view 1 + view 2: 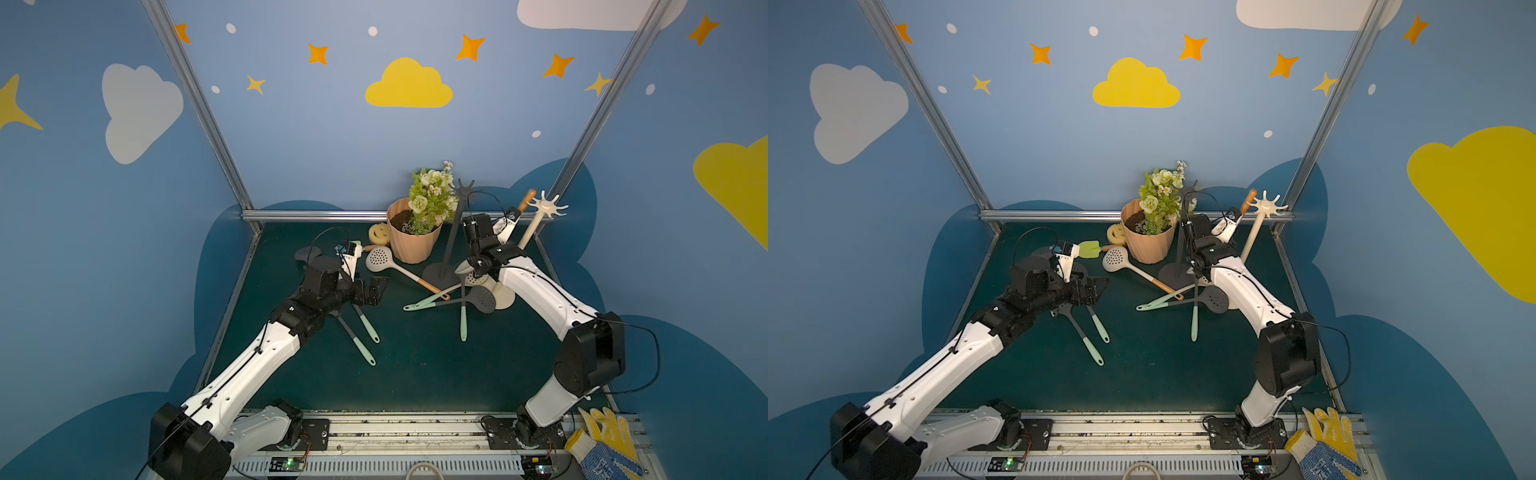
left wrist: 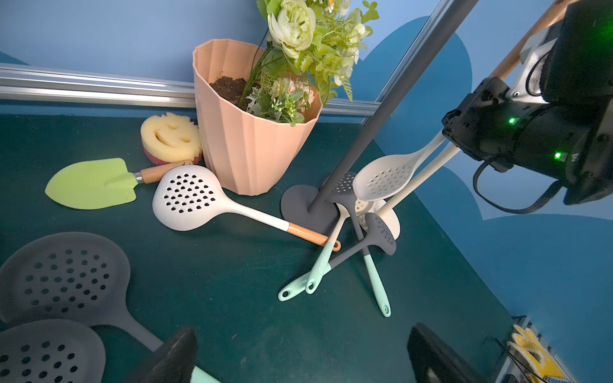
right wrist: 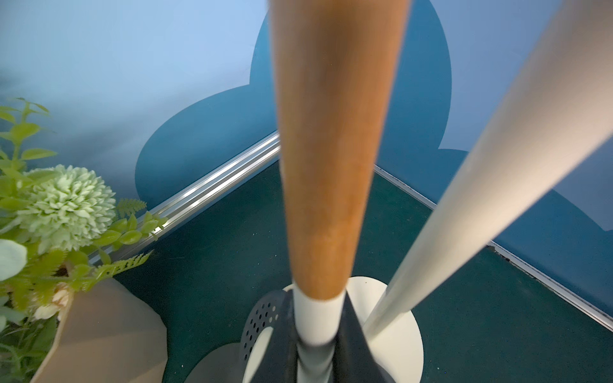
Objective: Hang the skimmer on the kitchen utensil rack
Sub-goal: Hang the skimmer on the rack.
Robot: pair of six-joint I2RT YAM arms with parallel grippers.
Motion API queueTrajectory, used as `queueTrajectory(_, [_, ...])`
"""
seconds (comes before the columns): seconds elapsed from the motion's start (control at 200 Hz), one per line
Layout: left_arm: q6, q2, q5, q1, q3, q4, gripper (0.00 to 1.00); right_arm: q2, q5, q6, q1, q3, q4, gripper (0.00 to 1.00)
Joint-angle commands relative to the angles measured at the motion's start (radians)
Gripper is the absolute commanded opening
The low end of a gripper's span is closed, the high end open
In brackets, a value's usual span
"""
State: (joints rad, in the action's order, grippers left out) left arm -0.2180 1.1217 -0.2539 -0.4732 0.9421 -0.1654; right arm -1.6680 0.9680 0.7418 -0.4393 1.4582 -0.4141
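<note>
Right gripper [image 1: 514, 217] was clamped on the white skimmer [image 2: 384, 179], on the handle's white part just below the wood. It held the skimmer upright just beside the white rack [image 1: 548, 206]. Left gripper [image 1: 376, 291] hung wide open, holding nothing. I judged the skimmer light and stiff, with the smooth white part likely to swivel in the pinch. Tight spot: grey rack [image 1: 457, 232], flower pot [image 1: 411, 245] and corner post [image 1: 582, 145] were close by. Clear room only above.

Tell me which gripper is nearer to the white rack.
Right. The right gripper, shut on the white skimmer, sits close beside the white rack. The left gripper hovers open across the table, near the gray skimmers.
</note>
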Motion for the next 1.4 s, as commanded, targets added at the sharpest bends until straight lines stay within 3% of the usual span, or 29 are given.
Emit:
queueTrajectory(0.0, [-0.004,-0.009,-0.008,0.004,-0.011,0.012,1.00,0.008,-0.025,0.065,0.017,-0.024,-0.017,0.00])
queueTrajectory(0.145, [-0.004,-0.009,-0.009,0.004,-0.011,0.013,1.00,0.013,-0.049,0.082,0.025,-0.045,-0.003,0.00])
queueTrajectory(0.626, [-0.004,-0.013,-0.012,0.003,-0.011,0.012,1.00,0.056,-0.095,0.071,0.031,-0.109,0.079,0.21])
queueTrajectory(0.866, [-0.007,-0.020,-0.007,0.003,-0.009,0.010,1.00,0.076,-0.114,0.054,0.027,-0.137,0.070,0.45])
queueTrajectory(1.111, [-0.004,-0.035,0.021,0.003,-0.006,-0.005,1.00,0.170,-0.158,-0.055,-0.019,-0.255,0.118,0.66])
queueTrajectory(1.392, [0.007,-0.049,0.109,0.005,-0.002,-0.033,1.00,0.321,-0.356,-0.239,-0.093,-0.428,0.176,0.73])
